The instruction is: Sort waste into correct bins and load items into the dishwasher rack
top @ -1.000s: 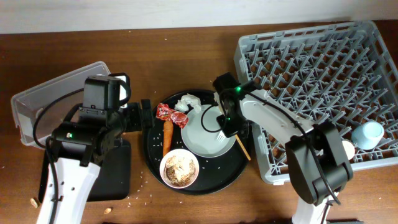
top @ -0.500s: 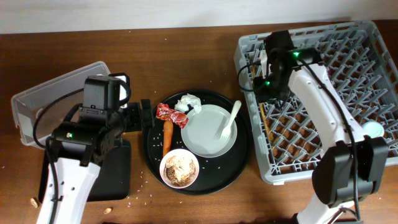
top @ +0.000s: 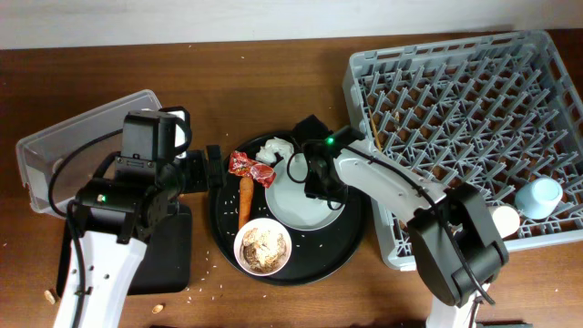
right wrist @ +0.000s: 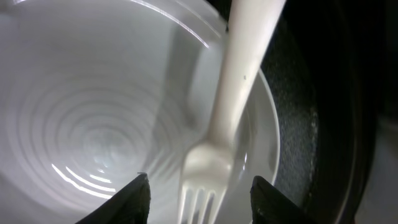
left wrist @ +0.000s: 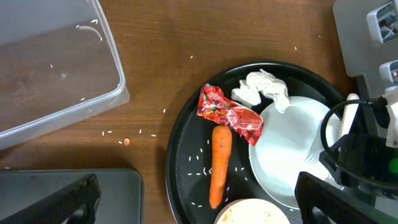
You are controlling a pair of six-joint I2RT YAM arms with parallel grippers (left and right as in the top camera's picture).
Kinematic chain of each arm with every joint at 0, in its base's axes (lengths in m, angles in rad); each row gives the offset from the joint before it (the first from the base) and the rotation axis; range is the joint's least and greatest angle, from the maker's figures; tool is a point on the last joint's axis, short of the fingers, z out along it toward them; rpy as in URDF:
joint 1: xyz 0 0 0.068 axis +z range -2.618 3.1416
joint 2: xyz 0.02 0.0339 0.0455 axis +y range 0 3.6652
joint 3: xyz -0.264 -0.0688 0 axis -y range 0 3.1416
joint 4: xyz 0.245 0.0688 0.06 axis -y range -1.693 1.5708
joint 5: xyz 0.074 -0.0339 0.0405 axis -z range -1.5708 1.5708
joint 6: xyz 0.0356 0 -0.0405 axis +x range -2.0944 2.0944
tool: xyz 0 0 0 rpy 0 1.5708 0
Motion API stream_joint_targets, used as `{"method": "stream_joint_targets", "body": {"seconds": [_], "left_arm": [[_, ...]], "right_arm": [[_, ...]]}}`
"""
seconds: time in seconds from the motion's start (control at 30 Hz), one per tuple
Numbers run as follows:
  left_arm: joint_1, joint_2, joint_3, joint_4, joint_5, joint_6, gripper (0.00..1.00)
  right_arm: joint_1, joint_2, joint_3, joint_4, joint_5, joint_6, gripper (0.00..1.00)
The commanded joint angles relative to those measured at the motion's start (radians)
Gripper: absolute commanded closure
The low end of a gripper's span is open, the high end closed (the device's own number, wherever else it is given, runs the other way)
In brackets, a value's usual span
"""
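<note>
A white fork (right wrist: 239, 87) lies on the pale plate (top: 301, 205) in the round black tray. My right gripper (right wrist: 200, 198) is open just above it, with the fork's head between the fingers; it also shows in the overhead view (top: 321, 185). My left gripper (left wrist: 199, 208) is open and empty above the orange carrot (left wrist: 220, 163), at the tray's left edge (top: 212, 168). The red wrapper (left wrist: 227, 112) and white tissue (left wrist: 263, 91) lie beside the plate. A white bowl (top: 264, 246) holds brown scraps. The grey rack (top: 465, 109) holds a blue cup (top: 539, 195) and a white cup (top: 504, 220).
The clear tub (top: 64, 150) stands at the far left, and the shallow black tray (top: 173, 251) lies in front of it. Rice grains are scattered on the round black tray (top: 342, 246) and on the wood. The right arm reaches across the rack's left rim.
My right gripper carried the chopsticks from the plate to the rack, then came back over the plate and now hovers at the fork. The left arm has not moved.
</note>
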Motion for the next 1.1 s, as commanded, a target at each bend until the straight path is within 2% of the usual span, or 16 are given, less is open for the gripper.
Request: {"method": "stream_joint_targets", "body": {"seconds": [0.0, 0.07, 0.17, 0.23, 0.3, 0.43, 0.5, 0.57, 0.63, 0.67, 0.7, 0.77, 0.83, 0.87, 0.97, 1.07], "left_arm": [[0.006, -0.012, 0.001, -0.002, -0.013, -0.013, 0.01], [0.006, -0.012, 0.001, -0.002, -0.013, -0.013, 0.01], [0.006, -0.012, 0.001, -0.002, -0.013, -0.013, 0.01], [0.006, -0.012, 0.001, -0.002, -0.013, -0.013, 0.01], [0.006, -0.012, 0.001, -0.002, -0.013, -0.013, 0.01], [0.006, -0.012, 0.001, -0.002, -0.013, -0.013, 0.01], [0.006, -0.012, 0.001, -0.002, -0.013, -0.013, 0.01], [0.006, -0.012, 0.001, -0.002, -0.013, -0.013, 0.01], [0.006, -0.012, 0.001, -0.002, -0.013, -0.013, 0.01], [0.006, -0.012, 0.001, -0.002, -0.014, -0.013, 0.01], [0.006, -0.012, 0.001, -0.002, -0.013, -0.013, 0.01], [0.006, -0.012, 0.001, -0.002, -0.013, -0.013, 0.01], [0.006, -0.012, 0.001, -0.002, -0.013, -0.013, 0.01], [0.006, -0.012, 0.001, -0.002, -0.013, -0.013, 0.01], [0.006, -0.012, 0.001, -0.002, -0.013, -0.013, 0.00], [0.006, -0.012, 0.001, -0.002, -0.013, -0.013, 0.01]], "right_arm": [[-0.004, 0.051, -0.005, 0.044, 0.034, 0.024, 0.49], [-0.004, 0.053, -0.005, 0.078, 0.059, 0.024, 0.49], [-0.009, 0.053, -0.006, 0.071, 0.094, 0.024, 0.62], [-0.010, 0.053, -0.006, 0.077, 0.135, 0.025, 0.55], [-0.010, 0.054, -0.006, 0.108, 0.146, 0.024, 0.56], [-0.021, 0.053, -0.005, 0.110, 0.142, 0.012, 0.87], [-0.020, 0.037, 0.000, 0.079, 0.140, -0.029, 0.93], [-0.021, 0.010, 0.000, 0.078, 0.141, -0.072, 0.91], [-0.021, 0.023, -0.001, 0.085, 0.146, -0.107, 0.70], [-0.023, 0.034, -0.001, 0.096, 0.147, -0.121, 0.55], [-0.027, 0.038, -0.003, 0.100, 0.154, -0.122, 0.55], [-0.032, 0.039, -0.005, 0.134, 0.167, -0.241, 0.54], [-0.032, 0.039, -0.008, 0.145, 0.159, -0.251, 0.57], [-0.032, 0.039, -0.018, 0.166, 0.136, -0.264, 0.62], [-0.032, 0.039, -0.084, 0.240, 0.085, -0.300, 0.63], [-0.032, 0.036, -0.084, 0.225, 0.080, -0.363, 0.80]]}}
